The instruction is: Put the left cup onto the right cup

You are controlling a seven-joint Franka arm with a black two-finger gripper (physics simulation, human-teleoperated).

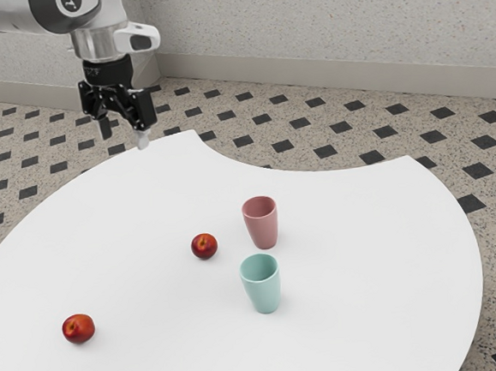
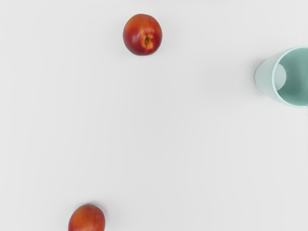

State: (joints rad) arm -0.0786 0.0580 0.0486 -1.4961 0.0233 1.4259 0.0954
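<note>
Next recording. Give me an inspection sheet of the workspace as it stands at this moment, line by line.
Surface: white round table, notched at its far edge, holding four things.
Job's things: pink cup and teal cup, both upright with mouths up, close together but apart; not stacked.
Clutter: red fruit beside the cups; second red fruit farther toward the exterior view's left.
Grippers: tool open and empty, hanging above the table's far edge, well away from both cups.
Cables: nothing seen.
Surroundings: speckled floor with black diamond tiles; pale wall behind.
</note>
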